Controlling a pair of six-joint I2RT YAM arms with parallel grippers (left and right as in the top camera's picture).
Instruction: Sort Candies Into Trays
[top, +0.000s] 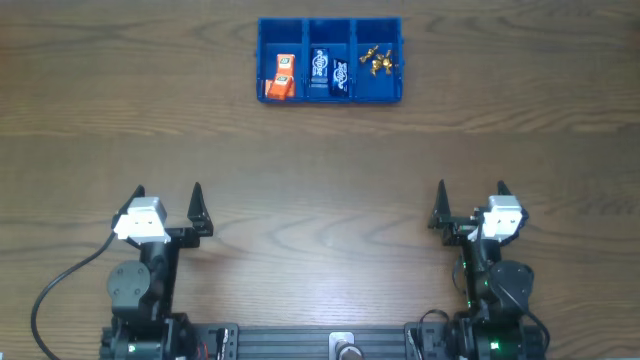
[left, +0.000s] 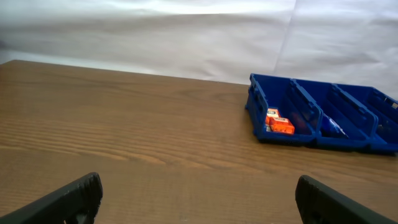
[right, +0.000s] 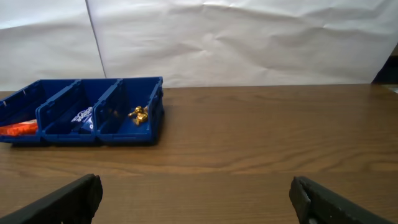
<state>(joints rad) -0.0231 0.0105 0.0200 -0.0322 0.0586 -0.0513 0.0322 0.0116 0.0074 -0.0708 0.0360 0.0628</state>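
Wooden table (top: 320, 160). Blue tray (top: 380, 90) well ahead of both grippers: orange candies (top: 281, 78), blue candies (top: 330, 70), gold candies (top: 379, 60) in separate compartments. No loose candy visible, so sorting looks done. Left gripper (top: 167, 190) and right gripper (top: 471, 186) spread wide, empty.

1. In the left wrist view the tray (left: 283, 138) runs off the picture's edge, one end compartment cut short.
2. There a divider hides most of the blue-wrapped candies (left: 334, 126).
3. The right wrist view's edge cuts the orange candies (right: 17, 129).
4. The gold candies (top: 379, 61) are too small to count.
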